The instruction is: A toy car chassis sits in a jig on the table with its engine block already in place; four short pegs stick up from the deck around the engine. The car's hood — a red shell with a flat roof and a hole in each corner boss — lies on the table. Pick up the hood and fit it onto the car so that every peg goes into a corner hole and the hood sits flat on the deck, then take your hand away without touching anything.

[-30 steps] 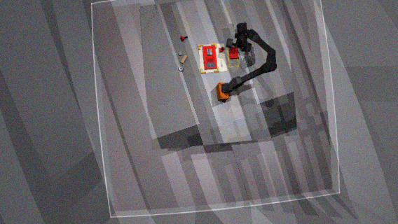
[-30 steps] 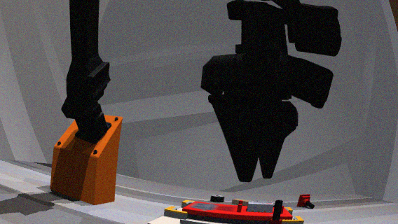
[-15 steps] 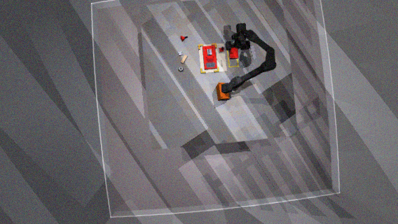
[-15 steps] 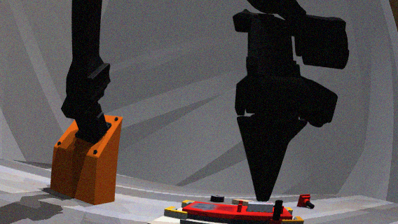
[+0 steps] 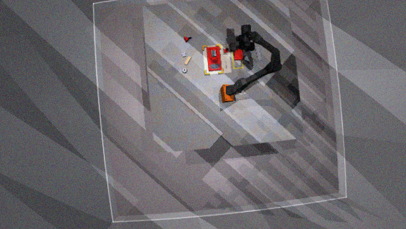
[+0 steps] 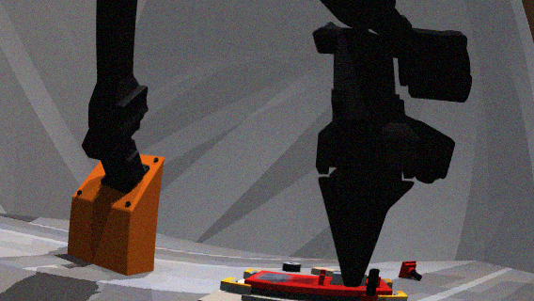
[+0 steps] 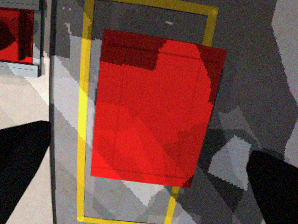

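Note:
The red hood [image 5: 238, 54] [image 7: 155, 115] lies roof up on the table, slightly turned within a yellow outline [image 7: 82, 115]. My gripper [image 7: 153, 147] [image 6: 353, 283] is open and empty above it; in the wrist view one finger stands on either side, wide of the hood's edges. In the exterior view the fingers overlap, so their gap is hidden there. The red chassis [image 5: 219, 64] [image 6: 301, 282] sits in the jig with yellow corners [image 5: 206, 72] [image 6: 235, 283], left of the hood in the top view. The engine block [image 5: 214, 53] is on its deck. The pegs are too small to tell.
A pale plate [image 5: 227, 68] lies between chassis and hood, with a small red part [image 5: 225, 50] in a grey holder. Beyond the jig lie a red-and-black part [image 5: 186, 39] [image 6: 408, 269], a tan block [image 5: 187, 60] and a wheel [image 5: 184, 70]. The orange arm base [image 5: 225, 96] [image 6: 141, 235] stands nearby.

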### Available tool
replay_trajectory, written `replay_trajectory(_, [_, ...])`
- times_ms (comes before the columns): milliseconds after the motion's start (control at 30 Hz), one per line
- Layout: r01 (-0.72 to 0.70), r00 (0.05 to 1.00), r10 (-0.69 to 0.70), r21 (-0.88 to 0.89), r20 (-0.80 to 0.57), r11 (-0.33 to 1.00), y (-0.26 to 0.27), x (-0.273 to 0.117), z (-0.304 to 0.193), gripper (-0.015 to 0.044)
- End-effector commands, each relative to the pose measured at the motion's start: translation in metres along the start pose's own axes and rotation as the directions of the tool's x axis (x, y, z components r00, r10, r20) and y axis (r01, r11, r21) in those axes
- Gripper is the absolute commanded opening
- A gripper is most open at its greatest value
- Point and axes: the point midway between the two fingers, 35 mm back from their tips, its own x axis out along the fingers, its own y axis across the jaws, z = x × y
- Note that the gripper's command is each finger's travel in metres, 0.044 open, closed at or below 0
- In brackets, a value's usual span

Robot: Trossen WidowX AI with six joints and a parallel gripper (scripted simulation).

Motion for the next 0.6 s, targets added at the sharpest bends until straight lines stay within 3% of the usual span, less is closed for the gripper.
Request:
replay_trajectory(0, [0.001, 1.000, -0.001, -0.004, -0.003, 1.000, 0.000, 0.004, -0.001, 0.0440])
replay_trajectory(567, [0.001, 1.000, -0.001, -0.004, -0.003, 1.000, 0.000, 0.019, -0.001, 0.0440])
